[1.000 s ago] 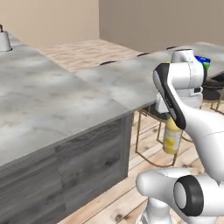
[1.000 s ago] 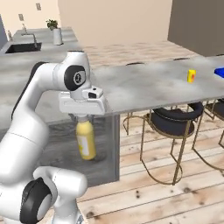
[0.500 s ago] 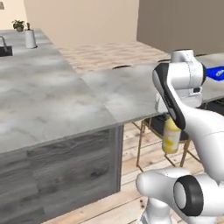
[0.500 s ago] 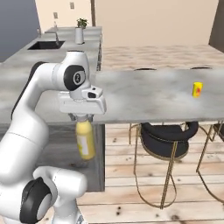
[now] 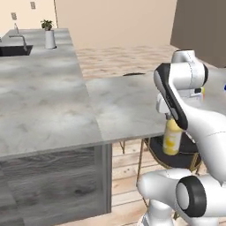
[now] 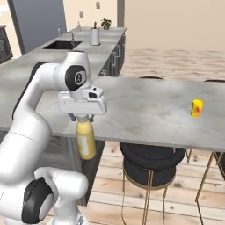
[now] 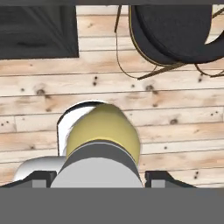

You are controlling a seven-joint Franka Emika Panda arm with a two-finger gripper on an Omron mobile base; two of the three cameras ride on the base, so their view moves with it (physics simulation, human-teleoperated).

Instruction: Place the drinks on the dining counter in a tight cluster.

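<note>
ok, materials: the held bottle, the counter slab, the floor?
Yellow bottle, held by its pale cap in the gripper: looks like smooth glossy plastic, though glass isn't ruled out. Counter slab: light grey, veined like polished marble or stone, thin and flat. Floor: pale wood planks with visible knots and seams.

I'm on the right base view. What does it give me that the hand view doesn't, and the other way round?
Right base view alone: the dining counter, a small yellow item standing on it, and the sink counter with the potted plant behind. Hand view alone: the wooden floor straight below the bottle. Both: the gripper shut on the yellow bottle, hanging off the counter's edge, and the black stool.
</note>
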